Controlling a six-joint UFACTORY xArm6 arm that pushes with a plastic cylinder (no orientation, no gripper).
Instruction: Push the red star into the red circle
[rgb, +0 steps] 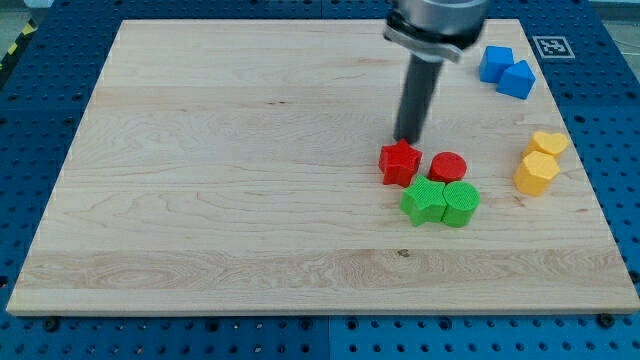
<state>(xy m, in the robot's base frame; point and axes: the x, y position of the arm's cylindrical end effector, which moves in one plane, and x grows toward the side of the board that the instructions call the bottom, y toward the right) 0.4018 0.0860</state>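
now, my tip (406, 139): a plain rod with nothing to open or close, its end just above the red star, at the star's top edge.
red star (399, 162): right of the board's middle, near the red circle, a small gap between them.
red circle (447, 166): right of the star.
green blocks: green star (423, 201) and green cylinder (461, 203), touching, just below the red ones.
blue blocks (506, 71): two, top right corner.
yellow blocks (540, 161): two, at right edge.
wooden board (220, 180): holds all the blocks.

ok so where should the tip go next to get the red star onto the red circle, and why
Probably swing my tip around to the view's left of the red star, then push toward the view's right. My tip sits at the star's top edge now, so pushing from there would drive it down toward the green blocks. The red circle lies just right of the star, across a narrow gap.
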